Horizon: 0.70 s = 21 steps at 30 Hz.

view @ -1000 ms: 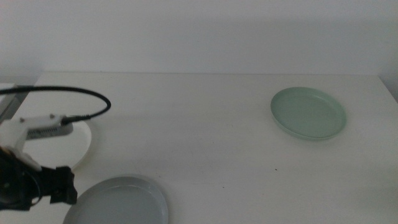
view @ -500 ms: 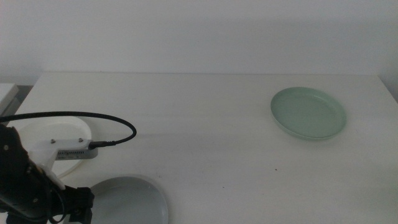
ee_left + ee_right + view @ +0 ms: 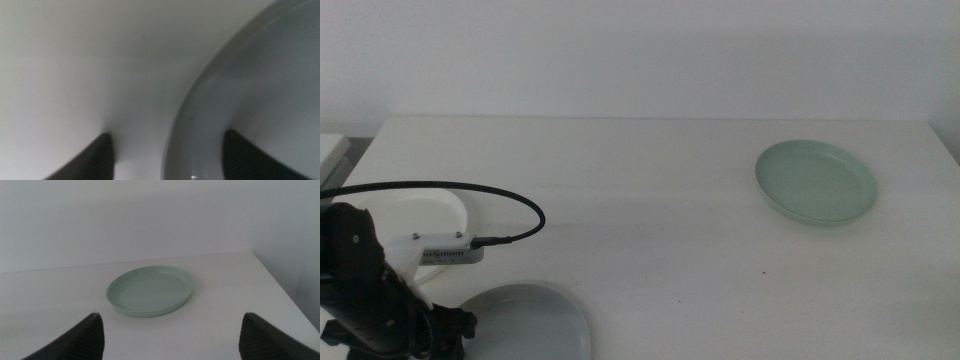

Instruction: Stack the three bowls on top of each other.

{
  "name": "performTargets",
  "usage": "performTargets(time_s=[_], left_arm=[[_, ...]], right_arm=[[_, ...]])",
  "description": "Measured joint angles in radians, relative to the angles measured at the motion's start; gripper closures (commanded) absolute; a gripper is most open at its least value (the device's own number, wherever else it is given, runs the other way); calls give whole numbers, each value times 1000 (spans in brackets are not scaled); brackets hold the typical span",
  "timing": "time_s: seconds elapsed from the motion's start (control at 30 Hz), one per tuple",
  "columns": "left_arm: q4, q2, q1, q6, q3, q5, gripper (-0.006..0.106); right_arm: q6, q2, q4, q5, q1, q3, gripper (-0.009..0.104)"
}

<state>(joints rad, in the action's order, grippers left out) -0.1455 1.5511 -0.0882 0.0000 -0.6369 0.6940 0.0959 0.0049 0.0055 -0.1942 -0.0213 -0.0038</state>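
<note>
Grey bowl [image 3: 525, 322] sits at the near left of the surface [image 3: 650, 210], with the left arm directly over its left edge. Left gripper [image 3: 167, 150] is spread wide, straddling the bowl's rim: one jaw outside on the bare surface, the other over the bowl's inside. White bowl [image 3: 430, 205] lies just behind the arm, partly hidden by it. Mint green bowl [image 3: 816, 181] rests far right, well apart from the other two. Right gripper [image 3: 170, 337] is wide open, the green bowl ahead of it and between its jaws in the wrist view, untouched.
</note>
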Motion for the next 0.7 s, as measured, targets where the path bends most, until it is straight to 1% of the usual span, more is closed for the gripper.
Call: performTargets(time_s=[0.07,0.17,0.27,0.43,0.53,0.7], left_arm=[[-2,0,0,0,-1,-2,53],[-20,2,0,0,-2,-9,80],[-22,2,0,-22,-2,-9,102],[-14,-15,0,-21,-4,6,102],[-19,-65,0,-38,-18,53,102],[-33,-165,0,-71,-158,191,102]], right_arm=[[0,0,0,0,0,0,2],[0,0,0,0,0,0,2],[0,0,0,0,0,0,2],[0,0,0,2,0,0,2],[0,0,0,2,0,0,2],[0,0,0,2,0,0,2]])
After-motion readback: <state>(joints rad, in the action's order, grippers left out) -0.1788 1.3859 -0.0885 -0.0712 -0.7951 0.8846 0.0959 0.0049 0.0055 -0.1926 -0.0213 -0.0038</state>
